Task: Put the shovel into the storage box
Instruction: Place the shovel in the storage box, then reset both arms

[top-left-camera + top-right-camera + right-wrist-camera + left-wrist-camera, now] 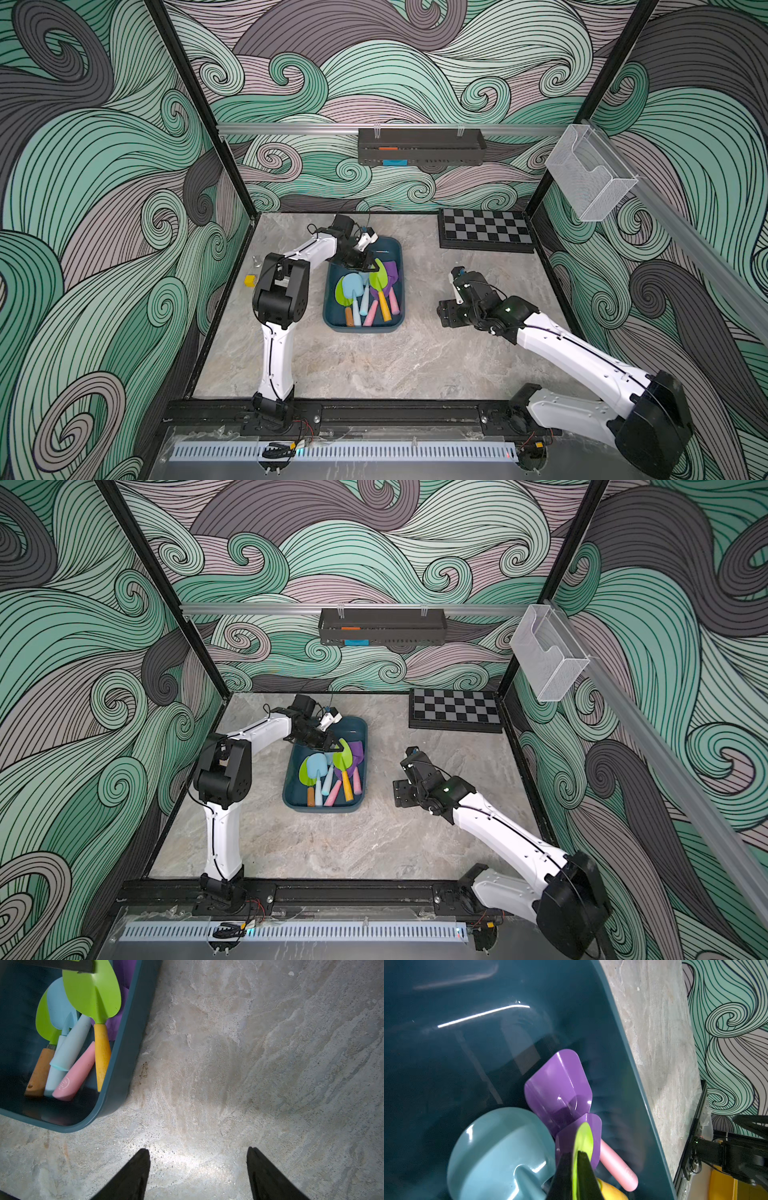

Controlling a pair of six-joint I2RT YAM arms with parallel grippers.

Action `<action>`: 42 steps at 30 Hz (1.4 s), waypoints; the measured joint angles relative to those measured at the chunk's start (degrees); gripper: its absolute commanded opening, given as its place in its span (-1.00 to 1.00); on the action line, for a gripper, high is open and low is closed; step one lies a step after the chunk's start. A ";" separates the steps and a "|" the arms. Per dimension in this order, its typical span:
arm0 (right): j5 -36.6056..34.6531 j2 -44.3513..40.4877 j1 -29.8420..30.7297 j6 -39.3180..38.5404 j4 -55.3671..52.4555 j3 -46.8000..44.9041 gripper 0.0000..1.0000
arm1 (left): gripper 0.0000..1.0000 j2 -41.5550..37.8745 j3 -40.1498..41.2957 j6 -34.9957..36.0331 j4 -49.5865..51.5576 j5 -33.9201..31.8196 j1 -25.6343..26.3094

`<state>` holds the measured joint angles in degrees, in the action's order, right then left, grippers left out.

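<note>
Your left pincer hangs over the far half of the storage box. Its two black fingers are pressed nearly together on the thin tip of the green shovel, gripping the blade edge-on. From the pincer the shovel runs down and back toward the arm bases. Its long axis lies along the length of the box, and the yellow handle reaches down inside beside the box wall. Directly beneath the pincer lie a purple shovel and a pale blue shovel, already in the box. The release looks to need only the fingers parting, since the shovel sits wholly within the rim. Your right pincer is wide open and empty, over bare desk beside the box and farther from the shovel
</note>
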<state>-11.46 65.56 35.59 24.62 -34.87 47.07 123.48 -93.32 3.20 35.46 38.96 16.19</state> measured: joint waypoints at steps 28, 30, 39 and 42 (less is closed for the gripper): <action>5.66 -0.04 -13.00 -3.56 4.22 -1.75 0.95 | 0.12 -24.74 7.08 -5.99 -1.11 -19.74 -1.75; 6.38 0.50 -16.74 -4.66 4.76 -1.09 0.98 | 0.19 -30.01 13.81 -7.41 -4.31 -24.15 -3.54; 9.49 2.25 -27.69 -9.90 16.85 -4.28 0.98 | 0.27 -44.19 42.05 -12.57 -17.77 -38.29 -18.16; 9.55 1.11 -28.65 -11.98 25.88 -11.28 0.98 | 0.26 -45.72 47.32 -12.72 -22.95 -40.37 -22.18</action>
<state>-1.91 66.67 6.94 12.64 -8.99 35.79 77.76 -46.00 -9.52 12.51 -1.41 -6.00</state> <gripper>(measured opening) 0.991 0.635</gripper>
